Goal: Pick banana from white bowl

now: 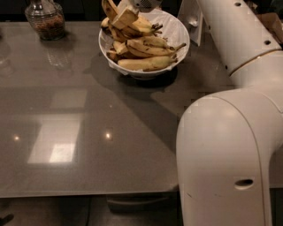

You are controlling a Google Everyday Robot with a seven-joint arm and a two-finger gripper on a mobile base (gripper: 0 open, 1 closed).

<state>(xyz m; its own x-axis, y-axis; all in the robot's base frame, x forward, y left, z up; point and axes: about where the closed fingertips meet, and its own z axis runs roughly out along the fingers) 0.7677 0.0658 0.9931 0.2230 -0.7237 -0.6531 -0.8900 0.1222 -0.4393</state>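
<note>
The white bowl (180, 40) stands at the far middle of the grey table, lined with crumpled white paper and heaped with several yellow, brown-spotted bananas (146, 64). My gripper (142, 3) is at the top edge of the view, just above the far left of the pile, and most of it is cut off. Its pale, tilted finger reaches down to the pile, touching or nearly touching it. My white arm (234, 39) comes in from the right and passes beside the bowl.
A glass jar (45, 20) with brown contents stands at the far left. The grey table (88, 132) reaches to a front edge near the bottom. My large white arm base (225, 167) fills the lower right. A white object (191, 17) stands behind the bowl.
</note>
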